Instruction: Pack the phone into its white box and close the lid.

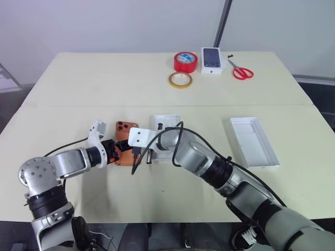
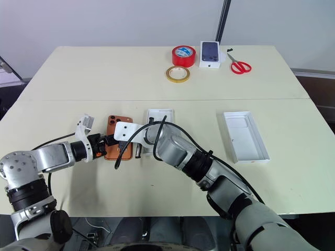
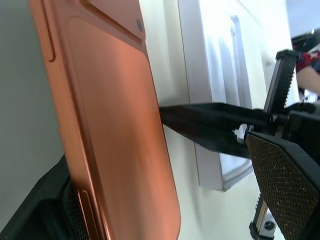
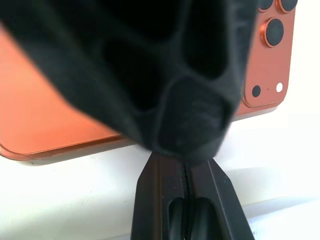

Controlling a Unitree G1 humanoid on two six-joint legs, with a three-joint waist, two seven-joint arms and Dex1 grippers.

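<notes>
Silver-grey arms, black cables, white wrist brackets; black fingers, seemingly fine-textured pads.

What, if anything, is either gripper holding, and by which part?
Nothing is gripped. The left gripper straddles the phone with open jaws, one pad clear of it; the shut right gripper touches its side edge.

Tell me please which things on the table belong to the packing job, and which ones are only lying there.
For the job:
- the phone, orange, between the two grippers
- the white box, just beside it
- the lid, apart on the robot's right

Only lying there:
- red tape roll
- tan tape ring
- box printed with a dark phone
- red scissors
</notes>
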